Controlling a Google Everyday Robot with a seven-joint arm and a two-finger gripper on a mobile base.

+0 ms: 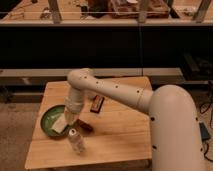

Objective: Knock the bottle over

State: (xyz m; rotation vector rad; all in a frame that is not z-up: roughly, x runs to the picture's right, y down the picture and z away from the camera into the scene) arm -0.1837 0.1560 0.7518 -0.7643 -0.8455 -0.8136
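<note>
A wooden table is seen from above and in front, with the robot's pale arm entering from the lower right, running up and left across the table to an elbow near the far left part, then turning downward. The hand is located at the lower end of this arm, low over the left part of the table, at the right edge of a green bowl. Its pale tip is seen against the bowl's inner side, though contact with the bowl cannot be confirmed. The state of the hand is recorded as cannot tell: the view does not show how far open it is, and nothing is seen to be held. The bottle is noted standing upright on the table near the front edge, just in front of and slightly right of the hand, close to it but apparently apart from it. Its light round cap is at the top and its pale body is below. A small dark reddish-brown object, possibly a packet, is noted lying on the table just right of the hand and just behind the bottle. A dark, flat, bar-shaped item is recorded further back, partly under the arm. Behind the table, a dark bench is observed.
</note>
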